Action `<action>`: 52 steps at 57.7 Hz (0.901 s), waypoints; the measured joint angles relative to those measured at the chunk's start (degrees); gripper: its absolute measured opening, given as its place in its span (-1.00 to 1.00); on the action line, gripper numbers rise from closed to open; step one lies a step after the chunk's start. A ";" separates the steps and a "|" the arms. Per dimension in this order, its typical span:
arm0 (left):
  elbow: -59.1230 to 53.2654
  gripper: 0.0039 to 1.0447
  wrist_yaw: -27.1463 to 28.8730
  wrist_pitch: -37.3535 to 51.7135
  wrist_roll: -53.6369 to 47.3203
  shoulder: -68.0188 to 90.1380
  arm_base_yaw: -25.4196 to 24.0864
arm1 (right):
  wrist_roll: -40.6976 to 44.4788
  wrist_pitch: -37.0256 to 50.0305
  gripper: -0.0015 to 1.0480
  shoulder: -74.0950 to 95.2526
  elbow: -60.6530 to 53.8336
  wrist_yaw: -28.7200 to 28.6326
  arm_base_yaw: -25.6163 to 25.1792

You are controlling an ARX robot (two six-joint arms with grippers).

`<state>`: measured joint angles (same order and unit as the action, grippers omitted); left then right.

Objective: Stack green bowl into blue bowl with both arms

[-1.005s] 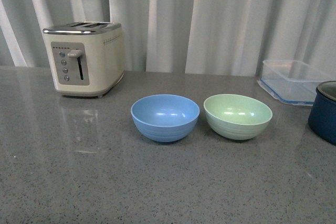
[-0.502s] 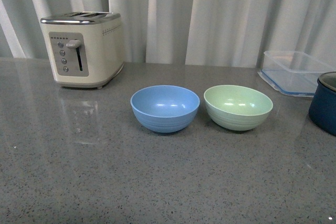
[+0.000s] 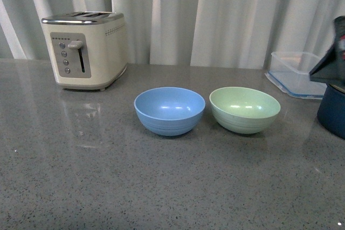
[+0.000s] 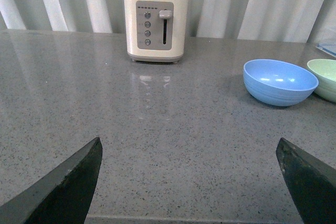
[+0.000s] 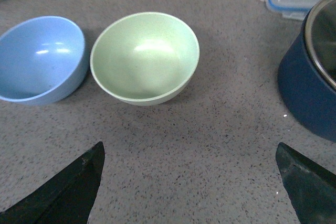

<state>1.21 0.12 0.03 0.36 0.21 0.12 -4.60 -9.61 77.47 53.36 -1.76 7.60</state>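
The blue bowl (image 3: 169,110) and the green bowl (image 3: 245,109) stand upright side by side on the grey counter, blue on the left, with a small gap between them. Both are empty. In the right wrist view my right gripper (image 5: 189,145) is open and empty, above the counter on the near side of the green bowl (image 5: 144,59), with the blue bowl (image 5: 39,59) beside it. A dark part of my right arm (image 3: 333,60) shows at the front view's right edge. My left gripper (image 4: 188,142) is open and empty, low over bare counter, well apart from the blue bowl (image 4: 280,81) and the green bowl (image 4: 324,77).
A cream toaster (image 3: 86,49) stands at the back left. A clear container with a blue rim (image 3: 294,74) and a dark navy pot (image 3: 331,112) stand at the right, close to the green bowl. White curtains hang behind the counter.
A dark part of my right arm has come into the front view at the right edge. The front view shifted slightly at first. The bowls have not moved.
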 joint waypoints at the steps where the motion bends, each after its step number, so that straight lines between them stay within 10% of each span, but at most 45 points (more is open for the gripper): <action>1: 0.00 0.87 0.00 0.00 0.00 0.00 0.00 | -0.44 -0.74 0.81 2.21 1.75 0.17 0.00; 44: 0.00 0.87 0.00 0.00 0.00 0.00 0.00 | -11.41 -11.02 0.81 38.51 34.01 6.10 0.20; 52: 0.00 0.87 0.00 0.00 0.00 0.00 0.00 | -11.63 -12.13 0.51 41.13 36.52 6.82 0.20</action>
<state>1.21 0.12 0.03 0.36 0.21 0.12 -16.23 -21.74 118.61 89.89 5.06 7.79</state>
